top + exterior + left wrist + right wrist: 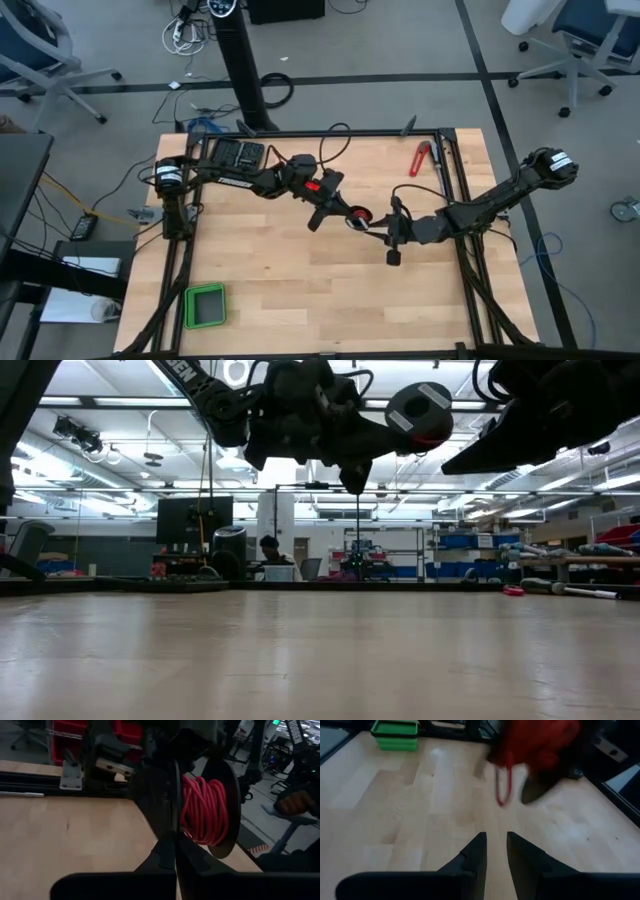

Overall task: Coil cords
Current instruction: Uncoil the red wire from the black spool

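Note:
A black spool (360, 216) wound with thin red cord (202, 810) hangs in the air over the middle of the table, and it also shows high up in the low view (420, 412). My left gripper (345, 210) is shut on the spool. A short loop of the red cord (504, 787) hangs free below the spool. My right gripper (388, 238) is just to the spool's right and nearer the table's front edge. Its fingers (495, 847) are a little apart and empty, pointing toward the table's near left. My left gripper pinches the spool's near black flange (162, 795) between its two fingers, at the flange's rim. The fingers lie in the plane of the flange, and the wound cord and the far flange (229, 805) stand out to one side. The spool is lifted clear of the table.
A red-handled hand tool (420, 158) lies at the far right of the table. A black box (235, 155) sits at the far left. A green tray (205, 305) stands at the near left and also shows in the right wrist view (395, 735). Bare wood (330, 300) lies in front.

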You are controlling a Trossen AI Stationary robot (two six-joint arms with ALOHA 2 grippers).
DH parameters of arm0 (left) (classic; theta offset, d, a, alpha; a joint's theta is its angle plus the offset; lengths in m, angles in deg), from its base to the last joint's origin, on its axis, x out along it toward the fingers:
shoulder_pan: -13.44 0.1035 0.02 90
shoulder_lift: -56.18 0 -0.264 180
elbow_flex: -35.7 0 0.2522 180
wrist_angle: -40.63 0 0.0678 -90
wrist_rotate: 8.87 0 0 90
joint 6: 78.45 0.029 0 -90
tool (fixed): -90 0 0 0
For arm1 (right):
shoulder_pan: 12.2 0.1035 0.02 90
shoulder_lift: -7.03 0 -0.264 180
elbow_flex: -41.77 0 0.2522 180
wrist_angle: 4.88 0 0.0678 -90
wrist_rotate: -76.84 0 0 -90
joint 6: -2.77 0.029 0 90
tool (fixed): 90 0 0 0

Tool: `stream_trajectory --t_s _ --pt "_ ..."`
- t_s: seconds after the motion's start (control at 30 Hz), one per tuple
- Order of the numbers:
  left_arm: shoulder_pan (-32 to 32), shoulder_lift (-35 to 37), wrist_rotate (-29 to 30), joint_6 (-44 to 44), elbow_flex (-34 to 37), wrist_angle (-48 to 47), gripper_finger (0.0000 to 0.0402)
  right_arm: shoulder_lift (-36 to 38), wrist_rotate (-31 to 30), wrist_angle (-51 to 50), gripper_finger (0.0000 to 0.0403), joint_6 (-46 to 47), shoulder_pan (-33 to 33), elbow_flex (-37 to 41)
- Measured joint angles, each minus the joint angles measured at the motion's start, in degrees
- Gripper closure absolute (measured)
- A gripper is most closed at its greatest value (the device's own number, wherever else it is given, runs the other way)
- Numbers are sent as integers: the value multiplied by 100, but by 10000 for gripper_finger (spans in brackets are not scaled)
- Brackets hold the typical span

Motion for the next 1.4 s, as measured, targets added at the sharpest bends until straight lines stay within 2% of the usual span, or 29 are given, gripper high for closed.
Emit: stream_trajectory --t_s 0.27,0.53,0.73,1.0,1.23,1.33,1.4 --pt "0 0 334 14 0 -201 401 0 -5 68 330 -71 -1 0" --pt "-22 0 295 130 0 -302 401 0 -212 -21 330 -71 1 0" --pt "-15 0 240 150 0 -245 401 -2 -314 -444 330 175 -15 0" --pt "-13 0 369 304 0 -295 401 -2 -406 20 330 -13 -23 0" --pt "-11 0 441 311 0 -300 401 -2 -408 224 331 236 -143 0" --pt "-10 0 450 314 0 -325 401 -2 -409 300 348 325 -194 0" --pt "-11 0 447 315 0 -331 401 -2 -409 284 375 355 -206 0"
